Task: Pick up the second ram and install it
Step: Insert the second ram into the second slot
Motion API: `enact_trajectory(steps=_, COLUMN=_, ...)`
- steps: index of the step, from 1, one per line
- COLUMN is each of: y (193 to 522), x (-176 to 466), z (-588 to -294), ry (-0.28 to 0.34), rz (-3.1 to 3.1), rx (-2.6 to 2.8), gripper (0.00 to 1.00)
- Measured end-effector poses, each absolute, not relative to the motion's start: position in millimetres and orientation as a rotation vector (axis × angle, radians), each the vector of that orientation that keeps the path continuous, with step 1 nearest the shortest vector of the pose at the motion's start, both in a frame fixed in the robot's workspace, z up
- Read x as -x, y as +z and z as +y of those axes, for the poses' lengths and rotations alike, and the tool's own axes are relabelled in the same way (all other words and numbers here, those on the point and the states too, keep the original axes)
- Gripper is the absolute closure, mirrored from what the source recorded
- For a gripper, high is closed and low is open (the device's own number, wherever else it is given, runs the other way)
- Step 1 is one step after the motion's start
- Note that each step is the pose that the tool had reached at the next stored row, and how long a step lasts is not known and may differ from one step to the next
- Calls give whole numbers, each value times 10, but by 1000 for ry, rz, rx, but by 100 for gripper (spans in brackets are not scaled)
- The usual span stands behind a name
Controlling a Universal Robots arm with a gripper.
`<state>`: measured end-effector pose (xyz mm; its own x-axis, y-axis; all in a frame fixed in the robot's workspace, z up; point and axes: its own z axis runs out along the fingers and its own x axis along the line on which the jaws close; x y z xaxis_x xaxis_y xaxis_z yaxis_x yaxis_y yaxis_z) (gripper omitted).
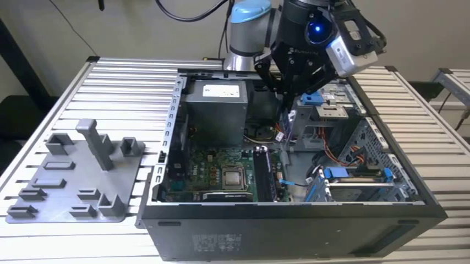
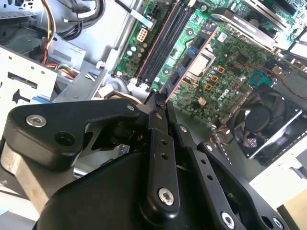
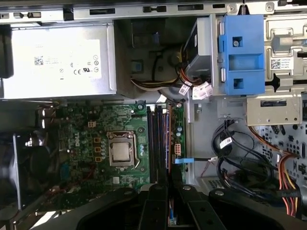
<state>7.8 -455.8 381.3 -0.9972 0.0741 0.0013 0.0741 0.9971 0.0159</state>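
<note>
My jaws (image 2: 159, 101) pinch the second ram (image 2: 158, 98) edge-on above the motherboard's sockets (image 3: 158, 143); a slight tilt could jam it.

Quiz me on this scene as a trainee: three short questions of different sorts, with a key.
1. True or false: the gripper holds the second ram above the inside of the open computer case.
2. In the exterior view, the grey fixture plate lies: A) to the left of the case, B) to the right of the case, C) inside the case.
3. Fill in: in the first wrist view, the plastic drive bracket beside the power supply is coloured ____.

Key: 1 true; 2 A; 3 blue.
</note>
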Motion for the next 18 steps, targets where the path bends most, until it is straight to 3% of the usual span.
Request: enact_trajectory(steps=18, y=3688, x=-78, z=-4558, ry=-23, rz=-3139, rx=117, gripper=86)
